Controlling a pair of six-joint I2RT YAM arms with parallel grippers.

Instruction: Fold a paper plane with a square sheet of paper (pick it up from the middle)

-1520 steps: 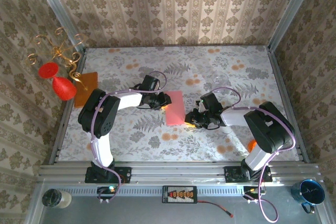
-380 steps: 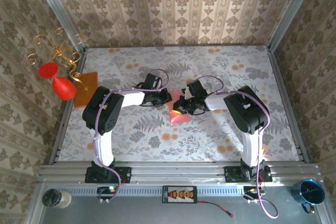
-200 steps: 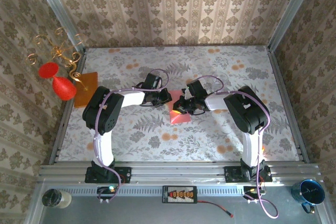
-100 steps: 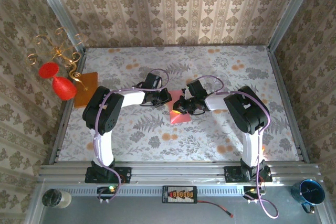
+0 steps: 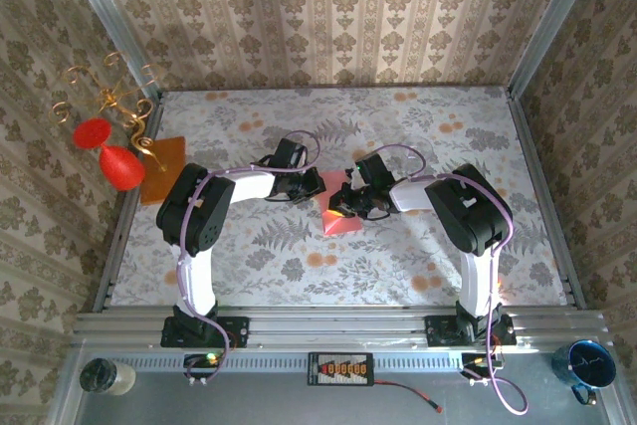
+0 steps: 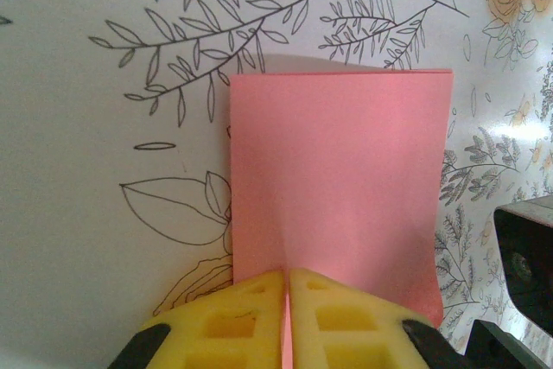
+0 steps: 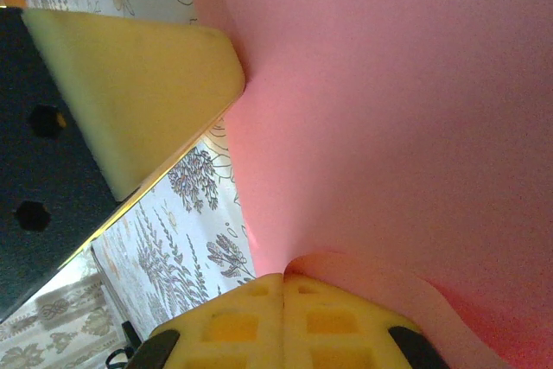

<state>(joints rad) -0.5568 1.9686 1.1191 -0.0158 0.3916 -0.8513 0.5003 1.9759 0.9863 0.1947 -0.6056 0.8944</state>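
- Square sheet of paper [image 5: 341, 223] sits mid-tabletop [image 5: 398, 266], between the two hands.
- Left hand [image 5: 307, 188]: reaches in from the left. In the left wrist view its yellow fingers [image 6: 233, 321] are pressed together with the sheet's near edge pinched between them, so it is clamped on the paper [image 6: 341, 187].
- In that view the sheet reads as a plain pink rectangle lying flat on the floral tabletop [image 6: 112, 84]. Far edge is straight, right edge is slightly wavy.
- Right hand [image 5: 345, 203]: comes in from the right. In the right wrist view the hand [image 7: 283, 287] has its pads closed tight on a curled-up lip of the paper [image 7: 389, 101].
- A yellow pad [image 7: 138, 84] on a black body touches the sheet's edge at upper left of the right wrist view.
- Paper surface near the right hand bulges up instead of lying flat.
- Off to the left: orange sheet [image 5: 164, 172], red glass [image 5: 112, 158] and gold wire stand [image 5: 114, 92], all well apart from the paper.
- Blue mug [image 5: 587, 365] is on the near rail, right corner.
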